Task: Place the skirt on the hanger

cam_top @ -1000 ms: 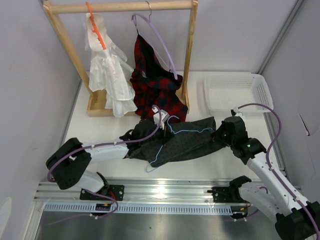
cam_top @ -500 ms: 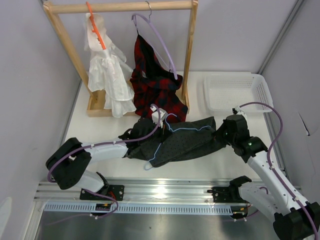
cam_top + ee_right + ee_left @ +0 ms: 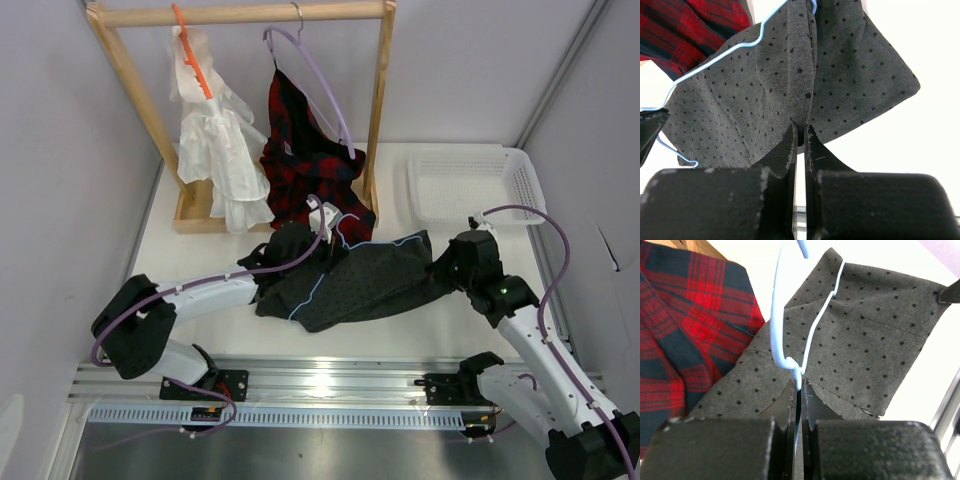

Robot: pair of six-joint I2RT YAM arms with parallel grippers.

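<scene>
Two arms: reach in from the near edge of the white desk (image 3: 190,255), one at each end of the skirt
Rack (image 3: 240,13): wooden, at the back, with a white dress (image 3: 215,150) and a plaid garment (image 3: 310,175) hanging
Skirt (image 3: 380,280): spread on the desk mid-front, its back edge touching the plaid hem
Hanger (image 3: 773,325): blue wire held across the skirt
Left fingers (image 3: 792,395): clenched on the hanger wire
Right fingers (image 3: 791,140): pinching a fold at the skirt's right end

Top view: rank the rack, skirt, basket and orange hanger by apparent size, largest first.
1. rack
2. skirt and basket: too close to rank, with the skirt perhaps slightly larger
3. orange hanger
</scene>
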